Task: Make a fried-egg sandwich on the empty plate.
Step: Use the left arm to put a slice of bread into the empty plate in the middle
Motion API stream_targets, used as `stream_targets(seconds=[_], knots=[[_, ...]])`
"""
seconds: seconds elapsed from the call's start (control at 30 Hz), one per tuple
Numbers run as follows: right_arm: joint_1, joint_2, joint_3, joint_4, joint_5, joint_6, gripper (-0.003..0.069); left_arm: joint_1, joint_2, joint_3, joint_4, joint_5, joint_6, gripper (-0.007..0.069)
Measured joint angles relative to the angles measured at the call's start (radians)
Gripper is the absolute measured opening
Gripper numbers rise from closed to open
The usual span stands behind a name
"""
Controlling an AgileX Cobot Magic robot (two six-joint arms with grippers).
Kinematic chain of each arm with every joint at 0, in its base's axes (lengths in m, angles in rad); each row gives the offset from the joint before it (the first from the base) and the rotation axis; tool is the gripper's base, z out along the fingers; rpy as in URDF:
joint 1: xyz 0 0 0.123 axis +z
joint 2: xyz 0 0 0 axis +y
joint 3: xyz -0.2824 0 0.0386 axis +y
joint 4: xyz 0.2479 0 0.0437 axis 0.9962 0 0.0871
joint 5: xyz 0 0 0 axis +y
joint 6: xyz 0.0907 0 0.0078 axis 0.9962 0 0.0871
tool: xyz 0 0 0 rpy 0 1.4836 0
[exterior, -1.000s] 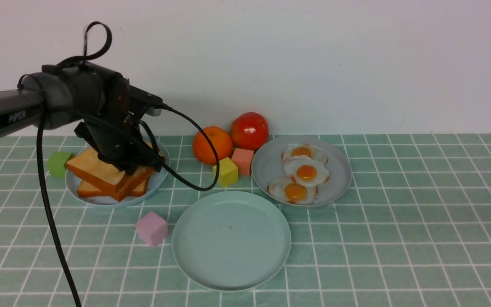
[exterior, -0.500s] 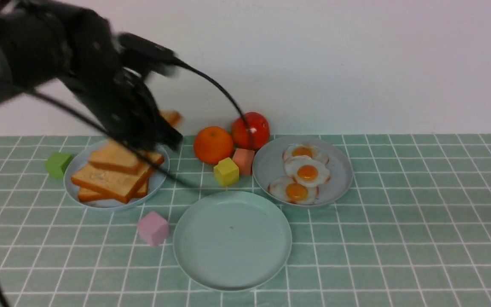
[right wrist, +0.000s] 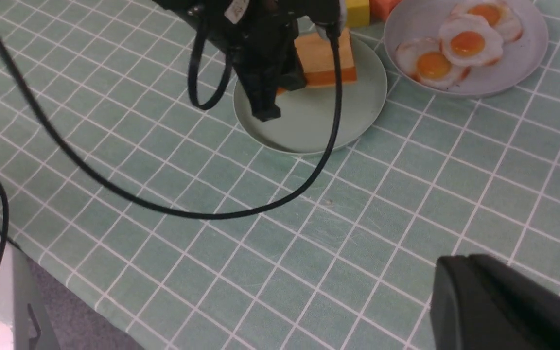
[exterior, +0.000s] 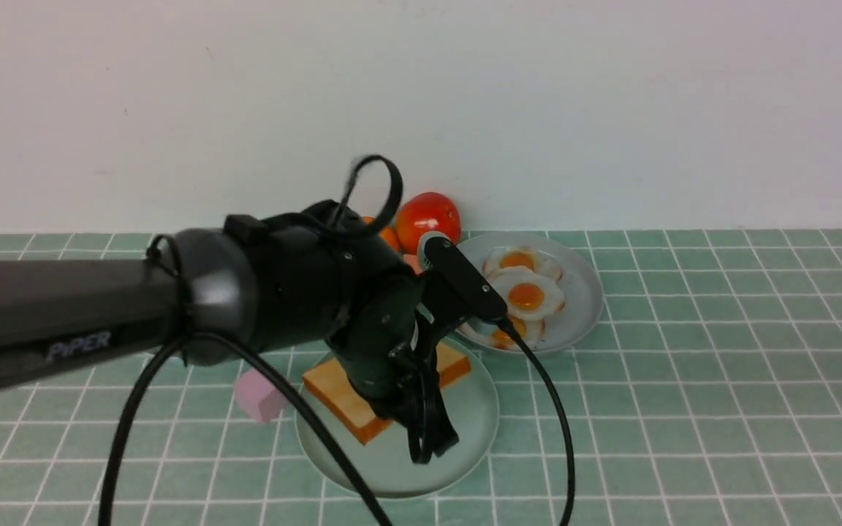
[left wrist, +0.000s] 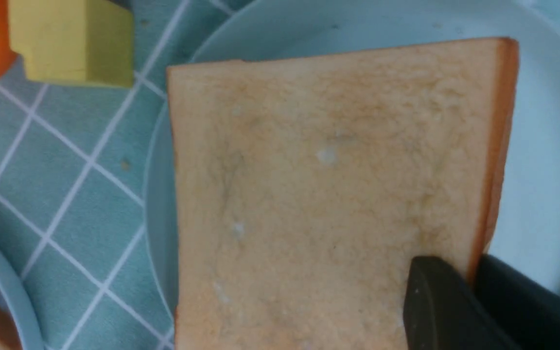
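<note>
One toast slice (exterior: 330,387), pinched in my left fingers (left wrist: 435,306), hangs over the mint-green plate (exterior: 465,438), bottom middle; fried egg (exterior: 525,294) and top toast are left.

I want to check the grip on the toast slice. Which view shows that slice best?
Left wrist view: the toast slice fills the frame, jaws pinching its crust edge. In the front view the left arm hides its middle; the right wrist view shows it small, half behind that arm.
</note>
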Motion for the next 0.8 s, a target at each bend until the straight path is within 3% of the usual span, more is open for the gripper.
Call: stream_targets(seconds=[0.17,0.6,0.77,0.8], knots=[[0.0,0.0,0.0,0.0,0.016,0.0,0.0031,-0.001,0.005,0.0,0.004,-0.016,-0.014,0.0066],[0.0,0.01,0.0,0.004,0.014,0.0,0.0069,-0.004,-0.012,0.0,-0.04,0.05,-0.022,0.0384],[0.0,0.083,0.0,0.004,-0.01,0.039,0.0107,-0.046,-0.121,0.0,-0.065,0.131,-0.04,0.0402],[0.0,0.14,0.0,0.004,-0.031,0.057,0.0131,-0.076,-0.197,0.0,-0.07,0.146,-0.095,0.0367]])
